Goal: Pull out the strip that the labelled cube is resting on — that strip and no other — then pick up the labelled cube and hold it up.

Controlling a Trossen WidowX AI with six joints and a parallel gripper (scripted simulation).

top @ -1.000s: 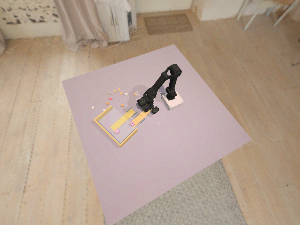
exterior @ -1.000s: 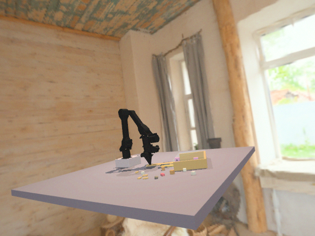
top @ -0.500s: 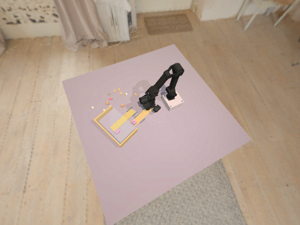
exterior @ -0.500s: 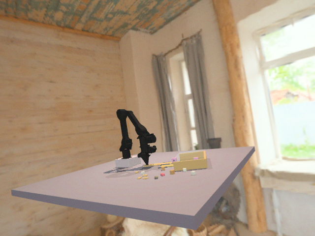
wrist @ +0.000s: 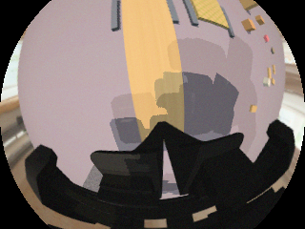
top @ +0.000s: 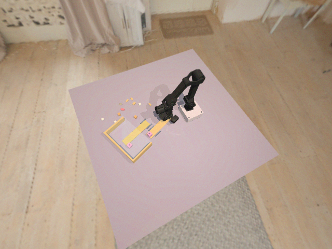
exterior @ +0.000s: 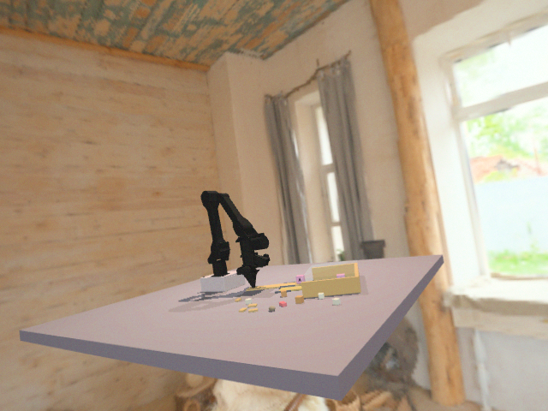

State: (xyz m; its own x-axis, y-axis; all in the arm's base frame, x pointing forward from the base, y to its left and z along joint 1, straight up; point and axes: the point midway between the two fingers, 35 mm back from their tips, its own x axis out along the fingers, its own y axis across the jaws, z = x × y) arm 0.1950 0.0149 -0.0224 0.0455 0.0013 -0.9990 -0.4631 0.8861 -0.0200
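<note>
The labelled pink cube (top: 149, 134) (exterior: 300, 278) sits on the far end of an orange strip (top: 161, 125) (exterior: 274, 285) (wrist: 149, 57), just outside the open side of the yellow-walled tray (top: 141, 152) (exterior: 331, 287). My gripper (top: 168, 118) (exterior: 252, 282) (wrist: 162, 125) is shut, points straight down, and its tips rest on the strip's near end. A second, yellower strip (top: 135, 132) lies alongside, reaching into the tray, with another pink cube (top: 129, 145) (exterior: 340, 275) at its far end inside the tray.
Short grey guide rails (wrist: 116, 14) flank the strips. Several small loose blocks, among them a red block (top: 122, 109) (exterior: 282, 303), lie scattered beside the tray. The arm's white base (top: 191, 113) (exterior: 218, 282) stands behind the gripper.
</note>
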